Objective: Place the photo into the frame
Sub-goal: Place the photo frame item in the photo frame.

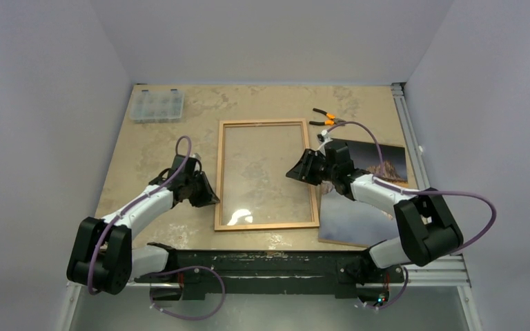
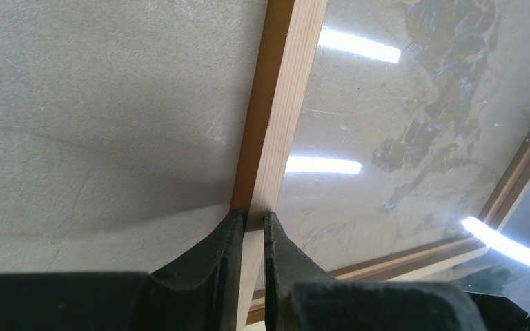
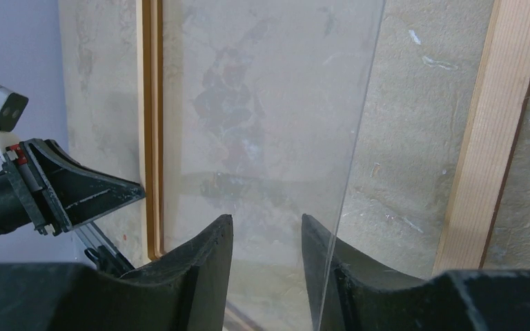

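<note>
My left fingers pinch the frame's 9 o'clock rail. My right fingers are spread around the clear pane's edge, inside the 3 o'clock rail. The frame lies mid-surface, and the photo lies flat at its 3 o'clock, partly under my right arm.

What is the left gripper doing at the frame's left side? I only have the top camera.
Observer: The left wrist view shows the left gripper shut on the wooden side rail of the frame.
Operator: And the right one?
Observer: In the right wrist view, the right gripper is partly open with the clear pane's edge between its fingers.
Operator: Is the glass seated?
Observer: It doesn't look so. The edge of the clear pane sits apart from the right rail, with bare tabletop between them. The pane is raised at that edge.
</note>
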